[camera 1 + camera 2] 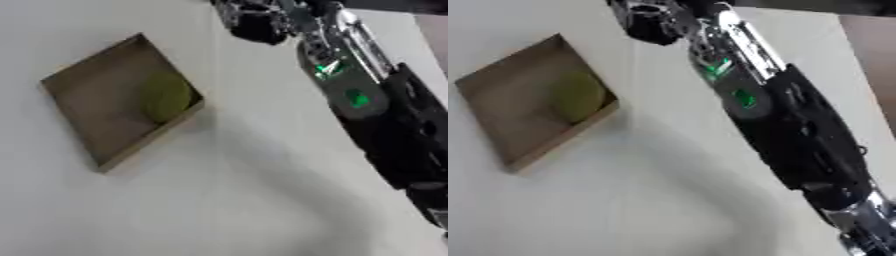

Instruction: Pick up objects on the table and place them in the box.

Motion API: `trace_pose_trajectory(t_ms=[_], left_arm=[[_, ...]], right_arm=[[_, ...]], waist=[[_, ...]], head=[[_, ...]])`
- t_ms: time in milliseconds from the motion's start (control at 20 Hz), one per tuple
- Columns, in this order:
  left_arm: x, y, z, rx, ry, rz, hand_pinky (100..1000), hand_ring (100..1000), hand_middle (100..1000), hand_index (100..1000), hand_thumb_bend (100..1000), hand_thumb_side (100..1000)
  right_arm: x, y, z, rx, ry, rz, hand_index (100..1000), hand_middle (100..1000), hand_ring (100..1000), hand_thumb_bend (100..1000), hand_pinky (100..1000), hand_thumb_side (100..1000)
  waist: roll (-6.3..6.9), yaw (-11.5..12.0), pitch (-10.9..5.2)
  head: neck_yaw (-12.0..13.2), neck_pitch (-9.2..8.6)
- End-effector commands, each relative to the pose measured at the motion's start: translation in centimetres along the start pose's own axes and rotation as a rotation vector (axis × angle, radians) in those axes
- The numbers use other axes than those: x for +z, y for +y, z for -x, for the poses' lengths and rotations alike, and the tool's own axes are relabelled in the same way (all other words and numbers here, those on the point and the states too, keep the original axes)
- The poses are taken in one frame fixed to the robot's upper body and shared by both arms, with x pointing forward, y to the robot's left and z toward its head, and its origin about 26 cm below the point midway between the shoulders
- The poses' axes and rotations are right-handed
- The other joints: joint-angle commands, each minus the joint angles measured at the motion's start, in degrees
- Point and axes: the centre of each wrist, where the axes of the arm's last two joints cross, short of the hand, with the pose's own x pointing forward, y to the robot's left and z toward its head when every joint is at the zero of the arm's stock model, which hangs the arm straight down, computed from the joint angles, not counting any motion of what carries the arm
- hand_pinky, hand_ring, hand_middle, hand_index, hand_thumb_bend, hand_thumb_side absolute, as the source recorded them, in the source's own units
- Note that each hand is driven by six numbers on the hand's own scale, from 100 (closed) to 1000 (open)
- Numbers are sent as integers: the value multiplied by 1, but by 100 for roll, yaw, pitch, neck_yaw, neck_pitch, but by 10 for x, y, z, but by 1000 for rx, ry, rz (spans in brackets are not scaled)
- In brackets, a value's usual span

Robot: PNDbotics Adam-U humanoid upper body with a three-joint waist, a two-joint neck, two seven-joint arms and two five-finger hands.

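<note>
On the pale table (236, 200), toward your left, the shallow square brown cardboard box (87, 100) lay askew, and a rounded green object (166, 96) already sat inside it, against the wall nearest the arm. That much of the job looked done. No other loose item showed on the bare surface in either view, so you could not tell from these whether anything was left to pick up; more may have lain outside the field.

Your right arm (789, 130), black with silver joints and green lights, reached diagonally from the lower right up to the far edge. Its right hand (651, 22) was at the top, well apart from the box, dark and blurred; whether its fingers were curled, straight or around something could not be told.

Your left-eye view cut the hand off at the top edge, while the right-eye view showed more of it and more of the forearm. Your left hand appeared in neither.
</note>
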Motion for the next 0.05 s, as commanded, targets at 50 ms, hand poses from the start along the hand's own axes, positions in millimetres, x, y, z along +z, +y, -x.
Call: trace_pose_trajectory(t_ms=[50], left_arm=[[-8,3,-5,-13,-37,3,764,762,658,825,100,645]], right_arm=[[9,-41,13,35,23,109,930,819,836,100,842,100]], waist=[[73,-12,-115]], head=[[51,-31]])
